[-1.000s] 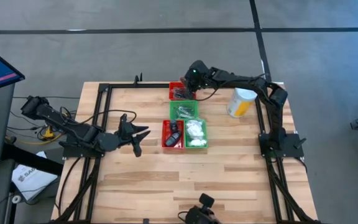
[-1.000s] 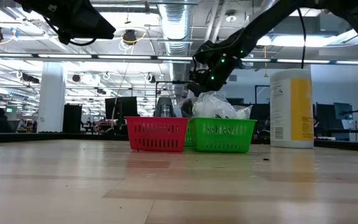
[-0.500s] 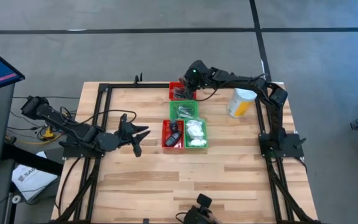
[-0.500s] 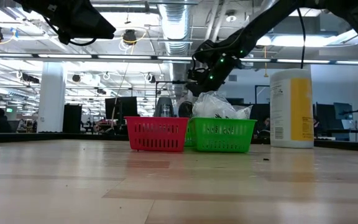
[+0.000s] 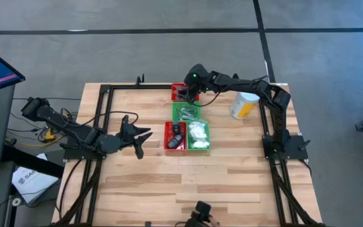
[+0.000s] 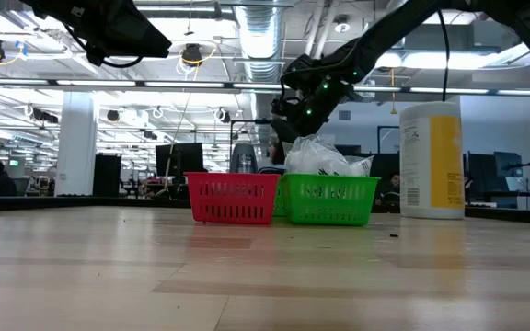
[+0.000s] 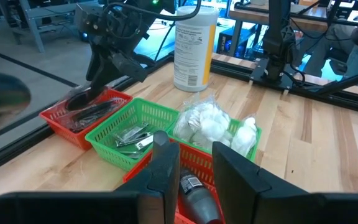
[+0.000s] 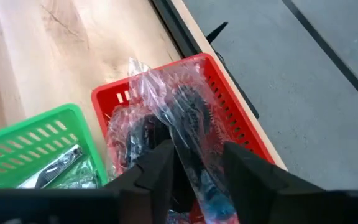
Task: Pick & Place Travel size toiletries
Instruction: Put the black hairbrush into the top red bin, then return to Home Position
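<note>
My right gripper (image 8: 194, 160) is over the far red tray (image 5: 180, 93) and is opening above a clear plastic packet (image 8: 179, 109) with a dark bristly stick inside. More dark packets lie in that tray. A green tray (image 5: 186, 112) holds thin metal pieces in packets. The near red tray (image 5: 175, 136) holds dark items. The near green tray (image 5: 199, 135) holds white puffy lumps. My left gripper (image 5: 142, 141) waits open above the table's left side, apart from the trays. My right gripper reaches toward the clear packet with its two fingers apart, coming slanting down from the table's right and far side. The packet is at the far red tray, below the fingertips. I cannot tell whether its far end touches the tray.
A tall yellow canister with a white lid (image 5: 244, 104) stands right of the trays, under the right arm. The four trays sit close together at the table's middle and far part. Black frame rails (image 5: 103, 120) run along the left and right edges. Bare wood lies toward the near edge.
My right gripper has kept its height above the far red tray and drifted a little toward the table's left. I cannot tell whether the packet's far end still touches the tray. The left arm has kept still.
</note>
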Robot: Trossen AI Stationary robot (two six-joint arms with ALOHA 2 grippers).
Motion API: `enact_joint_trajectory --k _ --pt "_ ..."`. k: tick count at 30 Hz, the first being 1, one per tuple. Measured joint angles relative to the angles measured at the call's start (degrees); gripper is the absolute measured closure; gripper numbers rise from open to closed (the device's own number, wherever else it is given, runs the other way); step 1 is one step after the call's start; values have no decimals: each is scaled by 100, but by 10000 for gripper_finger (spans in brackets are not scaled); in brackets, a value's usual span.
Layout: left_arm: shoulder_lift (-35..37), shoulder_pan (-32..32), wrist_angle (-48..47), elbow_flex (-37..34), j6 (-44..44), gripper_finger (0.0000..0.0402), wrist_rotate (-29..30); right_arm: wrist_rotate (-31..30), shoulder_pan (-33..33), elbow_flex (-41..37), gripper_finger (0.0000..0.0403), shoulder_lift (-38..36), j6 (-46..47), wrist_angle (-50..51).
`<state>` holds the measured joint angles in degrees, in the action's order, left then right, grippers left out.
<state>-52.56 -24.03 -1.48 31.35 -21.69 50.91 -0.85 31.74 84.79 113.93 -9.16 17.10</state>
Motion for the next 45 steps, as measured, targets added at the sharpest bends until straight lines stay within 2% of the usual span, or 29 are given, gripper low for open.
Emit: enact_joint_trajectory --k 6,11,16,30,35,45 --pt "0 0 4 0 0 314 -1 -42 -111 7 227 -85 16 -35" --pt "0 0 5 0 8 314 -1 -9 -306 2 196 -262 204 17" --pt "0 0 4 -2 37 314 -2 571 -635 4 187 -791 337 43" --pt "-2 0 6 -31 44 314 0 611 -1897 -207 246 -2067 453 7" --pt "-1 0 5 -31 62 314 0 568 -2124 -886 269 -2637 674 -129" --pt "-1 0 64 -31 378 314 52 539 -2326 -2835 290 -4148 1021 -1918"
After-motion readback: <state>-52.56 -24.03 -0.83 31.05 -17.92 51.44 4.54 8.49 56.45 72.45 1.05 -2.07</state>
